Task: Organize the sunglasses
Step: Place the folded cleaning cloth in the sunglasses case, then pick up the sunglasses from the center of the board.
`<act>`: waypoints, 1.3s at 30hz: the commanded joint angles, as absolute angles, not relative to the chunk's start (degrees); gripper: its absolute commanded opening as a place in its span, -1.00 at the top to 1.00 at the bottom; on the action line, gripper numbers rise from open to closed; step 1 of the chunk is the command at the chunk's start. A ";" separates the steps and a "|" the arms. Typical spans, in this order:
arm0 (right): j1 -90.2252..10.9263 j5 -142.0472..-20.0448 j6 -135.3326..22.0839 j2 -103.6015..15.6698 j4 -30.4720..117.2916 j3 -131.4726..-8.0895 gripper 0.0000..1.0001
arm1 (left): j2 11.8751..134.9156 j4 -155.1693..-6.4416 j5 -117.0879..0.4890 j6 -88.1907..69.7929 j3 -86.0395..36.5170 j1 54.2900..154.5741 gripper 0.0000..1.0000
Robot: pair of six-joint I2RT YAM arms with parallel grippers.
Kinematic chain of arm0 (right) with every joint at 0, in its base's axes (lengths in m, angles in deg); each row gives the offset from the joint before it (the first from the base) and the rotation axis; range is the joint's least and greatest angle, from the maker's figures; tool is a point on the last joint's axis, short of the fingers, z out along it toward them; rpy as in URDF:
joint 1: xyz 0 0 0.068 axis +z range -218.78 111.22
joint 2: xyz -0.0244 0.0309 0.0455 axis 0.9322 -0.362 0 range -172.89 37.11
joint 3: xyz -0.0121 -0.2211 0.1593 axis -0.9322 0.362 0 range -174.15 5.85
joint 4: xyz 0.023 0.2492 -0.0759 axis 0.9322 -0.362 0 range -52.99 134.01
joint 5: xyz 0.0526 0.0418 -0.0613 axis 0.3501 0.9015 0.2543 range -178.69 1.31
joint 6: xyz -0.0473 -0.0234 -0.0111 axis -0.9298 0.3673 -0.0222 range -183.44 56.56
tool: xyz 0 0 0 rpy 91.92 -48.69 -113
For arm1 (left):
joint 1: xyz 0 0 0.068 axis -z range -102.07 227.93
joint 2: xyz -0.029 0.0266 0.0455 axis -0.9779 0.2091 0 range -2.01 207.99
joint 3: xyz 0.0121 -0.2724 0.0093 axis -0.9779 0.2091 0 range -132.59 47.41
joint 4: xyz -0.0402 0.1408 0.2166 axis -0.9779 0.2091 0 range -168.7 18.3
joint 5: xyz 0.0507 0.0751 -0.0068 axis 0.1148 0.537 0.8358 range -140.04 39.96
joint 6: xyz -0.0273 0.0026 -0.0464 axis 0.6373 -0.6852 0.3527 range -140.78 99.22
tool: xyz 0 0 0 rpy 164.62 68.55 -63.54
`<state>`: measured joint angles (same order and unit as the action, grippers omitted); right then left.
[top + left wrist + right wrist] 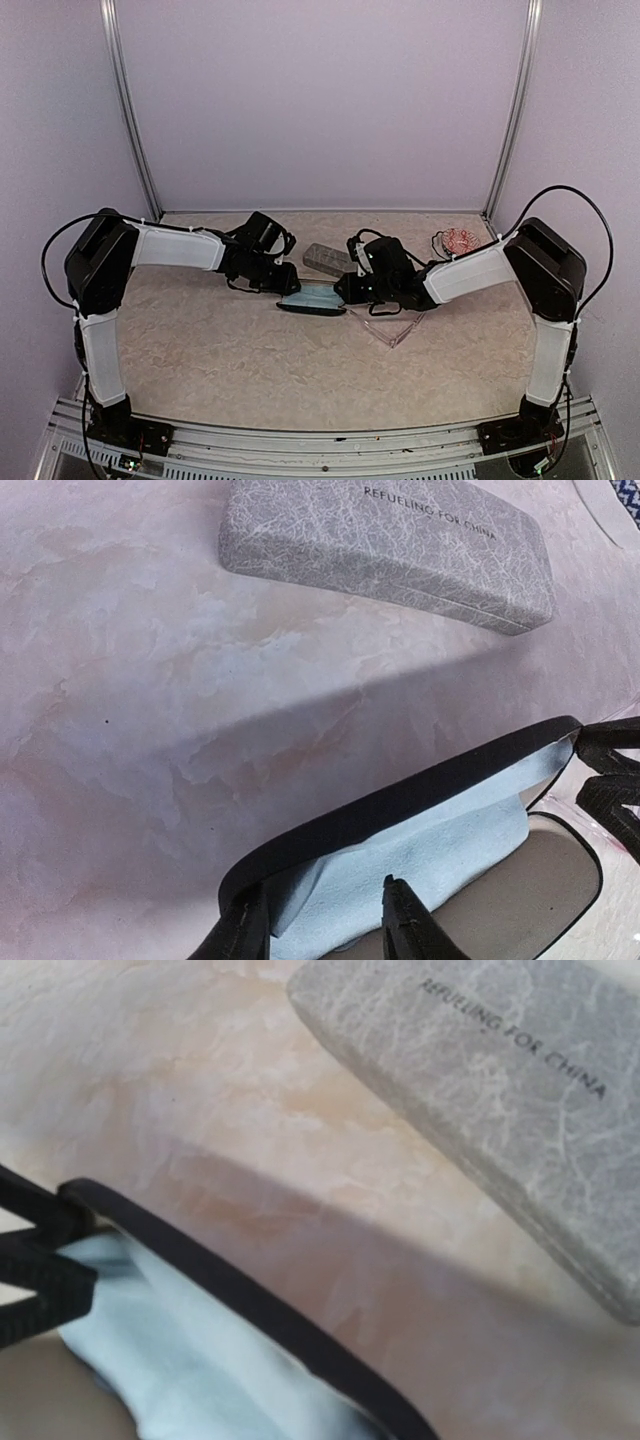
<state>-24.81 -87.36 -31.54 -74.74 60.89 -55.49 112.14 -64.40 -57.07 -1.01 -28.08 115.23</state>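
While our left pincer (pixel 325 910) straddles the rim of the black oval case (pixel 400 800), one finger at the rim and one over the blue lining (pixel 420 860), we cannot tell whether it pinches anything. Our right pincer (pixel 352 288) sits at the case's other end, its grip equally unclear. The blue lining lies inside the open case. The clear pinkish sunglasses (pixel 393 327) rest on the table (pixel 250 360) just beside it. The grey case (pixel 327 260) lies shut nearby.

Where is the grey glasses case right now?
In the top view the grey case lies closed on the table, centre-back, just behind the open black case.
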 commanded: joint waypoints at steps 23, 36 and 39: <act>-25.27 -90.29 -33.08 -55.43 53.68 -43.03 0.36 | 96.80 -66.87 -47.50 2.80 -23.34 120.67 -0.35; -24.84 -103.21 -20.90 -37.90 39.32 -29.98 0.06 | 81.23 -68.42 -47.01 4.96 -14.57 122.65 -0.69; -24.83 -101.83 -17.89 -36.70 40.08 -27.82 0.02 | 77.85 -68.78 -47.04 5.39 -12.73 122.67 -0.77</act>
<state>-24.81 -100.11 -23.58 -38.61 42.73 -30.35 81.76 -67.19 -47.73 4.54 -14.98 122.29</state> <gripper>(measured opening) 0.480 0.868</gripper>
